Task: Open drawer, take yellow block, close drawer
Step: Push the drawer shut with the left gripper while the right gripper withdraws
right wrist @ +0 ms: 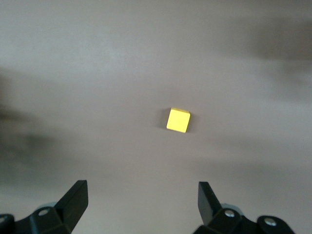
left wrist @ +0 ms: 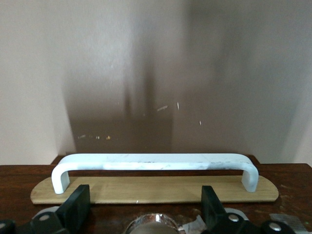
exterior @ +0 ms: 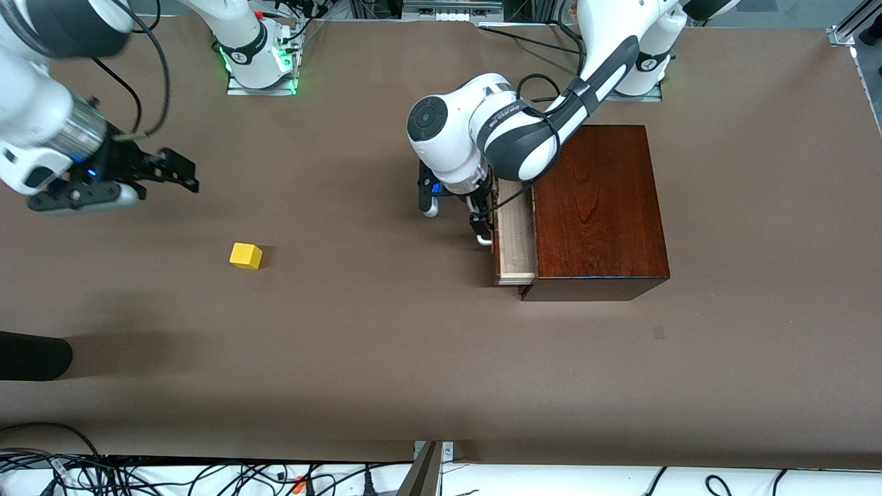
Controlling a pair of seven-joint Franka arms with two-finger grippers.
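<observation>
The dark reddish-brown wooden box [exterior: 599,207] stands toward the left arm's end of the table. Its drawer [exterior: 515,238] is pulled out a little, showing a strip of pale wood inside. My left gripper [exterior: 480,224] hangs at the drawer front, open [left wrist: 145,207]. Its fingers [left wrist: 75,207] are spread wide close to the white bar handle [left wrist: 156,161] and grip nothing. The yellow block [exterior: 246,255] lies on the bare table toward the right arm's end. My right gripper [exterior: 176,172] is up in the air, open, with the block [right wrist: 178,120] on the table ahead of its tips [right wrist: 144,195].
A dark rounded object [exterior: 31,355] juts in at the table's edge at the right arm's end, nearer the front camera than the block. Cables [exterior: 207,475] run along the nearest table edge. Brown tabletop [exterior: 386,331] stretches between block and box.
</observation>
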